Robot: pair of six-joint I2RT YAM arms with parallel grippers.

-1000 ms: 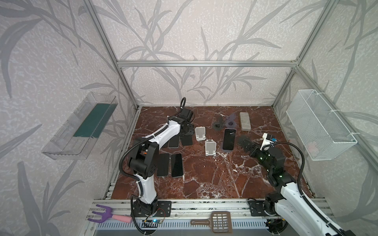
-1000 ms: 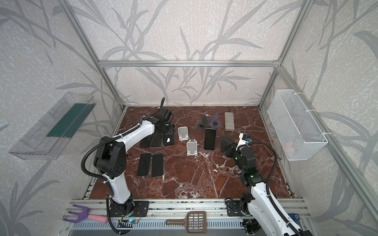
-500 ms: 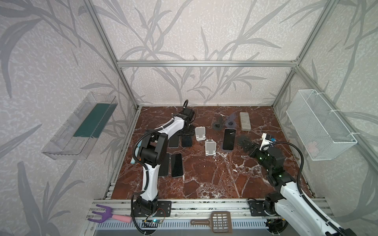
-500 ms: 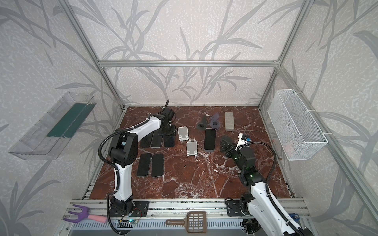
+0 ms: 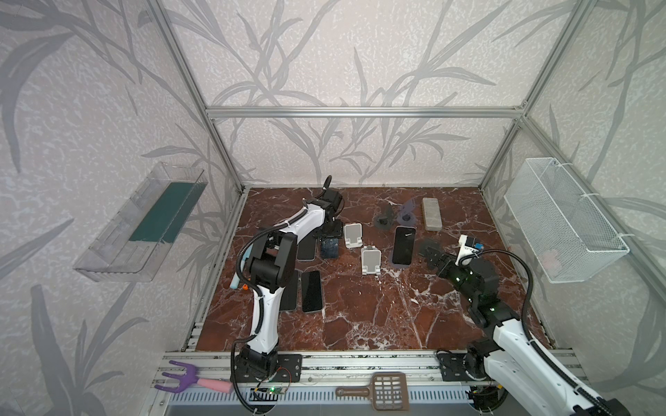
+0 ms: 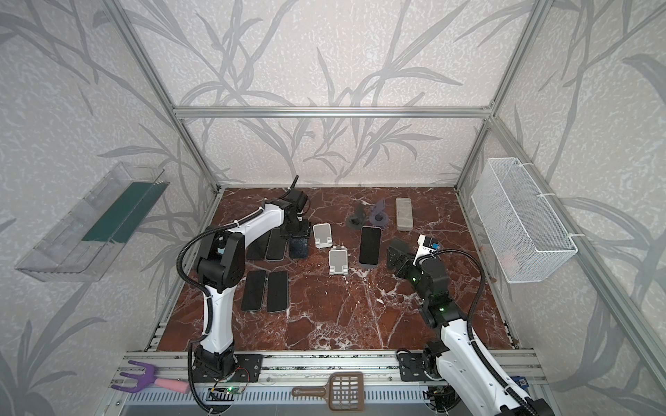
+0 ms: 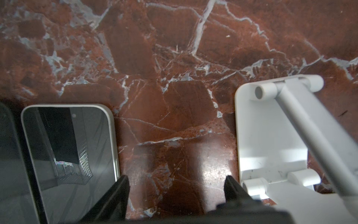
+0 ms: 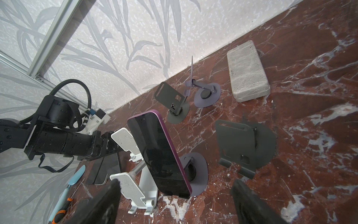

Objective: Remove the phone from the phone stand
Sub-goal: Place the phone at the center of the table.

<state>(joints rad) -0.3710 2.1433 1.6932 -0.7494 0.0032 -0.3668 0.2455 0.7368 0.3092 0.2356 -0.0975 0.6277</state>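
- The black-screened phone with a purple rim (image 8: 160, 155) leans tilted on a purple phone stand with a round flat base (image 8: 200, 170). It sits in the middle of the red-brown marble tabletop (image 7: 174, 58).
- In both top views the phone (image 5: 403, 245) sits between a white plastic folding stand (image 5: 371, 259) and the right arm's tip.
- The right gripper (image 8: 175, 182) is spread wide and holds nothing. Its two dark fingers (image 8: 108, 199) frame the phone's lower end (near it, not touching).
- The left gripper (image 7: 176, 180) is also released and empty, low over bare marble. A white-rimmed phone lying flat (image 7: 65, 147) is on one side of it and a second white hinged stand (image 7: 271, 135) on the other.
- A dark grey metal stand with a round base (image 8: 244, 147) is just beside the purple stand.
- A grey stone-like rectangular block (image 8: 248, 71) lies near the back wall, well apart from the phone.
- Other dark phones lie flat by the left arm (image 5: 311, 291).
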